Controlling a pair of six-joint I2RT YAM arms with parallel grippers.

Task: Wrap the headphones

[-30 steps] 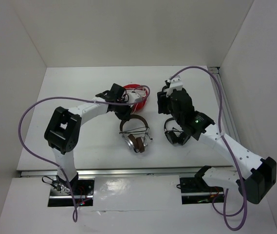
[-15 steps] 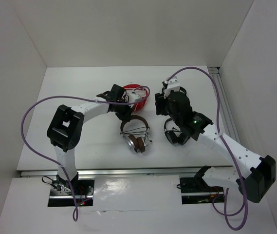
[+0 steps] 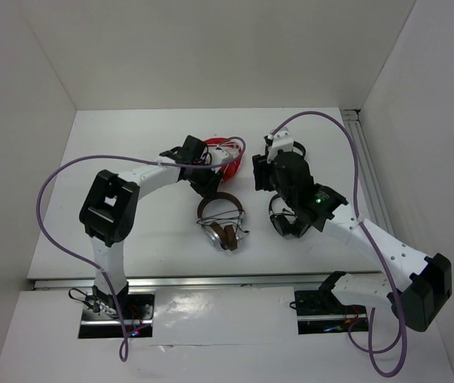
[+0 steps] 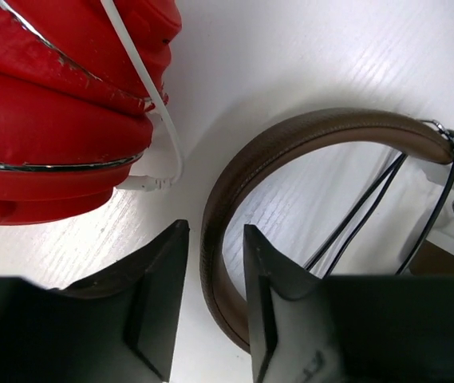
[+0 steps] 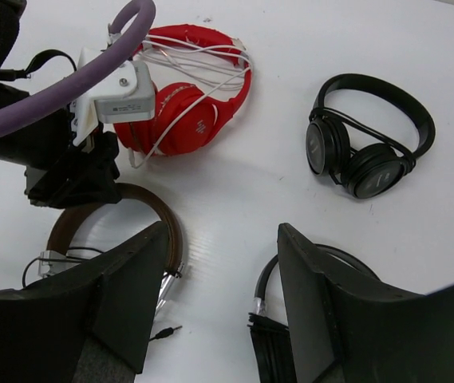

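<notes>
The headphones (image 3: 222,231) lie at the table's middle: brown headband (image 4: 290,136), brown pads, silver cups and a thin dark cable (image 4: 362,207). My left gripper (image 3: 208,190) is down at the top of the headband. In the left wrist view its fingers (image 4: 159,295) straddle the band, which rests against the right finger with a gap on the left; the left gripper (image 4: 213,227) is narrowly open. My right gripper (image 3: 260,171) hovers to the right of the headband, wide open (image 5: 223,231) and holding nothing. The cable's plug (image 5: 165,329) lies loose on the table.
A red pair with white cord (image 3: 228,153) lies just behind the left gripper, close to the brown band. One black pair (image 5: 370,144) sits far right, another black pair (image 3: 284,223) lies under the right arm. White walls close in the table.
The right gripper has shifted a little left, toward the headband. The left gripper and the headphones have barely moved.
</notes>
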